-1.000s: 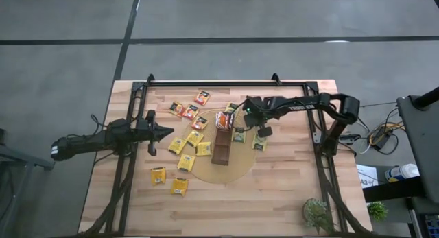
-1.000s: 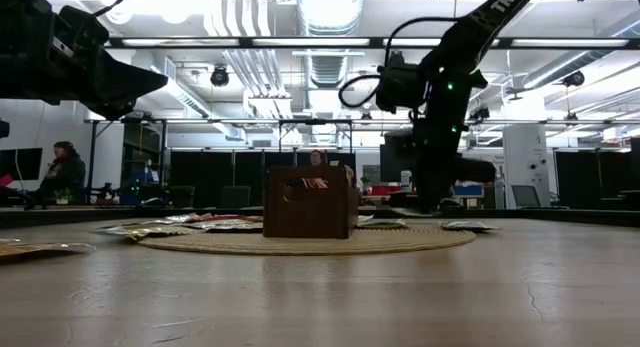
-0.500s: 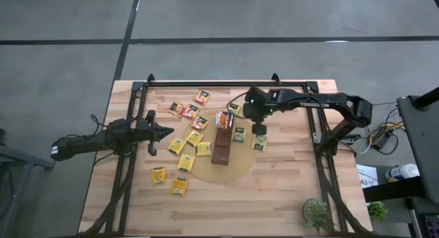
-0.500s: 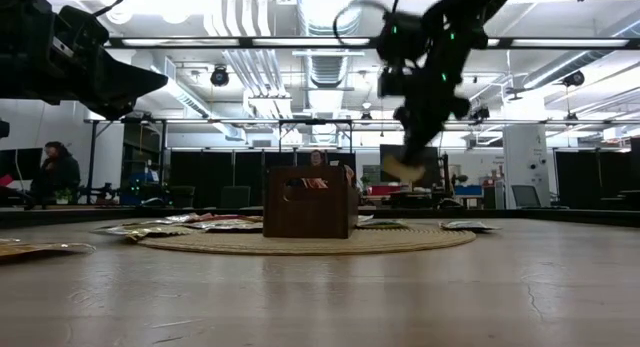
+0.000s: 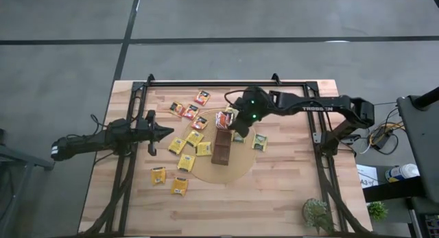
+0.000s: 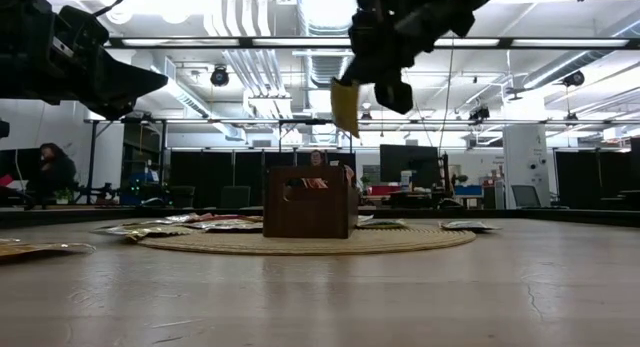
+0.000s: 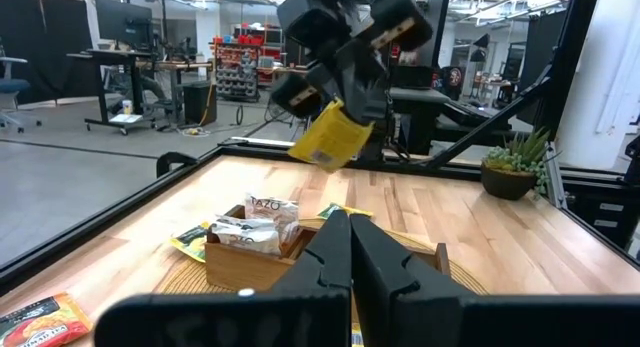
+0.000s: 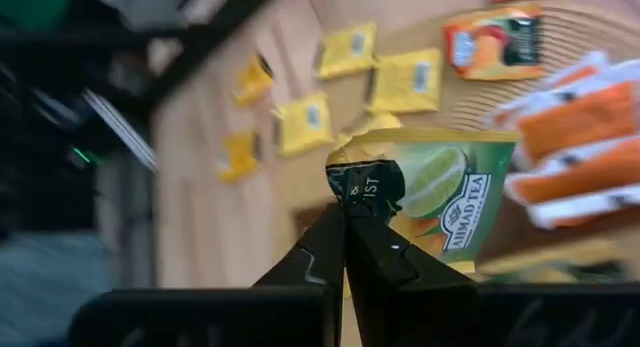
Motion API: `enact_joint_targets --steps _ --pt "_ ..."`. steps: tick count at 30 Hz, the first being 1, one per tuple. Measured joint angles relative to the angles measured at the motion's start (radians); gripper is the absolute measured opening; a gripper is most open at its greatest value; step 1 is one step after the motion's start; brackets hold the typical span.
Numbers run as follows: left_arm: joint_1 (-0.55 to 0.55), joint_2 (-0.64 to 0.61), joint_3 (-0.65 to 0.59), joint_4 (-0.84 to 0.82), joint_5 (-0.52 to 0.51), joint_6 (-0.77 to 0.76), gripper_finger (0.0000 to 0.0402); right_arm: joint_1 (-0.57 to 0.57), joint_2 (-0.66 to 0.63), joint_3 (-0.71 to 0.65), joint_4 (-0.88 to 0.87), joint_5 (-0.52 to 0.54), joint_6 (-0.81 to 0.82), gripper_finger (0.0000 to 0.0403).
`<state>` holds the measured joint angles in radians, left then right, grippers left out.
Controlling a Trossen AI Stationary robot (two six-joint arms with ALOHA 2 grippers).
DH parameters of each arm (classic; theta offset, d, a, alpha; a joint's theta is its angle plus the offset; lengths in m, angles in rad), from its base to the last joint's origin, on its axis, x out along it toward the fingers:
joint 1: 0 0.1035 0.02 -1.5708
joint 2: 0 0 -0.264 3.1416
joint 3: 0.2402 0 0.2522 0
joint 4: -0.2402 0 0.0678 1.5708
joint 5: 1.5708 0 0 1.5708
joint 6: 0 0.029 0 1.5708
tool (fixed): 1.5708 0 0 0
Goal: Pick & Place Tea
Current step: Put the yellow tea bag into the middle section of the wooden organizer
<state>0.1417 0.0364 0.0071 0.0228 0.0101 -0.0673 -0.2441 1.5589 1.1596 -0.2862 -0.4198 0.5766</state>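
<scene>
My right gripper (image 5: 236,119) hangs high over the far end of the long dark-brown tray (image 5: 221,140), shut on a green-and-yellow tea sachet (image 6: 345,107). The tray stands on a round tan disc (image 5: 230,166) and holds a few sachets at its far end (image 7: 255,225). More tea sachets lie flat on the table and disc around it (image 5: 195,137), (image 5: 259,142), (image 5: 180,186). My left gripper (image 5: 168,133) waits shut and level at the table's left, pointing at the tray. My right gripper pinches the sachet between its two fingers at its dark-green end (image 8: 365,180). The fingers slant downward, coming from the table's right. The sachet (image 7: 332,139) hangs tilted below the fingers, lifted well clear of the tray and table.
A black metal frame (image 5: 226,82) runs along the table's far edge and down both sides. A small potted plant (image 5: 317,212) stands at the near right corner. Bare wood lies near the front edge (image 5: 240,204).
My right gripper has risen from the table surface right of the tray, carrying the sachet up clear. It has moved toward the table's left, over the tray's far end, and its wrist has rolled, so the sachet has swung round below the fingers.
</scene>
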Motion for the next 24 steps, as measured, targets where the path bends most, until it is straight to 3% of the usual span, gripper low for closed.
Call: enact_joint_targets --steps 8,18,24 --pt "0.0 0.0 0.0 0.0 0.0 0.0 0.0 0.054 0.019 -0.087 0.325 0.053 0.398 0.0008" --pt "0.0 0.0 0.0 0.0 0.0 0.0 0.0 0.067 0.128 -0.095 0.434 0.267 0.697 0.0008" --pt "0.0 0.0 0.0 0.0 0.0 0.0 0.0 0.091 0.145 -0.111 0.45 0.349 0.767 0.0008"
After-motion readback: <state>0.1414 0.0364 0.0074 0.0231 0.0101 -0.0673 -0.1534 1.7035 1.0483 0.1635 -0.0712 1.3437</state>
